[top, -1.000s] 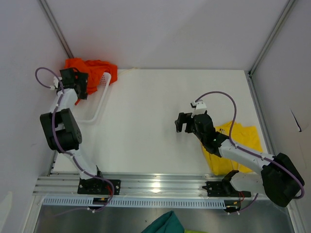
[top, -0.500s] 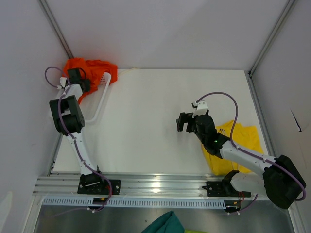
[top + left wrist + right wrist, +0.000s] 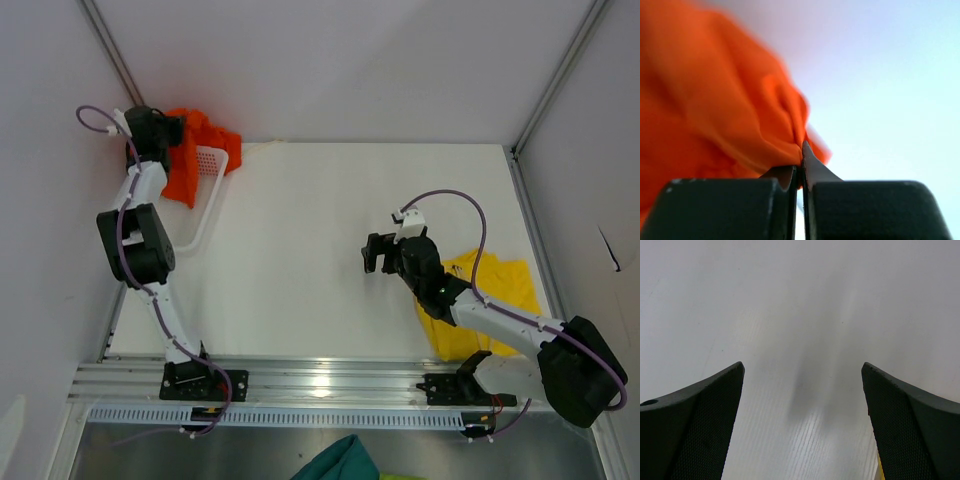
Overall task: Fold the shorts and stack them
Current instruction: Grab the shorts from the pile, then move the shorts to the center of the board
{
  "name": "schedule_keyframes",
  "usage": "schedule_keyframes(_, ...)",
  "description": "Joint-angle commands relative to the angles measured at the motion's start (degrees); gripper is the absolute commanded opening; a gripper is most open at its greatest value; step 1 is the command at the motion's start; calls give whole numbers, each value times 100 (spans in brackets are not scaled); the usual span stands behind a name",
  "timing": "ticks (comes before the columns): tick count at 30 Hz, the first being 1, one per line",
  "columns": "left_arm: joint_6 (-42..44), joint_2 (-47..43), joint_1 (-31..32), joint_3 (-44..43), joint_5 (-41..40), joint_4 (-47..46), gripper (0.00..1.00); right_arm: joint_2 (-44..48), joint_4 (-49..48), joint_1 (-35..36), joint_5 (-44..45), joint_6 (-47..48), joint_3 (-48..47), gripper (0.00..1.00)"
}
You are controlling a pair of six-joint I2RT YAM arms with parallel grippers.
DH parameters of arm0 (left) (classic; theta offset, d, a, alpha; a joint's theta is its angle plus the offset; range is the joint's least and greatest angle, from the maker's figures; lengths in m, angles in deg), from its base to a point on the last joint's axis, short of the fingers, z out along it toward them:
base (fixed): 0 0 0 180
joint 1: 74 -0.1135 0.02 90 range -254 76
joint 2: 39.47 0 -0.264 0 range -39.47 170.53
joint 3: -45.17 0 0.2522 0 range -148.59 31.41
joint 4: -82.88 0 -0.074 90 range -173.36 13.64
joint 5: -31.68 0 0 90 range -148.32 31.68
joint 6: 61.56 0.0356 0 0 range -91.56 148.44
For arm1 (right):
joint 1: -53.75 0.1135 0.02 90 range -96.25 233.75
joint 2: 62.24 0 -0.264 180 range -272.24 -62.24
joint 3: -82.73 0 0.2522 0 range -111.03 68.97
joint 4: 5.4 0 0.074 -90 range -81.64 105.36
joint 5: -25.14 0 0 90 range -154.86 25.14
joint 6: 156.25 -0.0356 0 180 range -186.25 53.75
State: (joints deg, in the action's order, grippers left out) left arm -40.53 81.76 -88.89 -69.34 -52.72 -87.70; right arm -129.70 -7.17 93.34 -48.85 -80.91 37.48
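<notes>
Orange-red shorts clamped by left hand over white basket; right hand held wide open, well apart from basket.

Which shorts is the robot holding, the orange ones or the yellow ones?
The orange shorts, pinched in the left gripper. The yellow shorts lie on the table, and the right gripper is open, holding nothing.

a lab test booth: white table boxed in by plain panels and aluminium struts.
</notes>
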Motion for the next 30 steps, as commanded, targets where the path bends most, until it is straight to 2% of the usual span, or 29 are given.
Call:
schedule_keyframes(1, 392, -1484, 670, -358, 617, -1279, 0, 57, -302, 4, -45, 138, -95, 99)
schedule_keyframes(2, 489, -1488, 794, -349, 617, -1350, 0, 75, -302, 13, -37, 138, -86, 99)
schedule_keyframes(6, 1304, -2732, 1418, -200, 609, -1430, 0, 137, -337, 4, -19, 156, -33, 99)
schedule_keyframes(8, 1674, -3191, 1927, -77, 556, -1377, 0, 146, -346, 4, -19, 173, -33, 99)
schedule_keyframes(9, 2137, -3620, 2120, -76, 190, -1290, 0, 137, -346, 4, -19, 182, -33, 100)
schedule_keyframes(11, 2483, -3983, 2631, -190, -76, -990, 0, 163, -354, 4, -2, 191, -24, 99)
schedule_keyframes(15, 2486, -4625, 3010, -339, -174, -684, 0, 207, -354, 4, 69, 191, 2, 99)
schedule_keyframes(18, 2240, -5178, 3063, 72, -174, -525, 0, 426, -398, -4, 183, 165, 115, 99)
schedule_keyframes(21, 1827, -5986, 3063, 1055, -315, -524, 0, 794, -521, -22, 340, 156, 326, 99)
schedule_keyframes(22, 1730, -6206, 3089, 1927, -254, -602, 0, 874, -530, -22, 402, 147, 379, 100)
schedule_keyframes(24, 1388, -6812, 3115, 2566, -244, -744, 0, 1085, -495, -92, 569, 60, 441, 100)
schedule_keyframes(25, 1264, -6988, 3168, 3570, -218, -822, 0, 1129, -486, -127, 639, 24, 502, 99)
schedule_keyframes(26, 1141, -7251, 3203, 3936, -105, -997, 0, 1165, -486, -180, 605, -19, 538, 99)
schedule_keyframes(27, 1105, -7341, 3247, 4271, -86, -1225, 0, 1200, -486, -250, 544, -63, 564, 99)
schedule_keyframes(28, 1105, -7403, 3360, 5223, -112, -1288, 0, 1209, -486, -390, 387, -142, 591, 99)
schedule_keyframes(30, 1131, -7377, 3467, 5801, -323, -1559, 0, 1122, -477, -574, 219, -265, 573, 99)
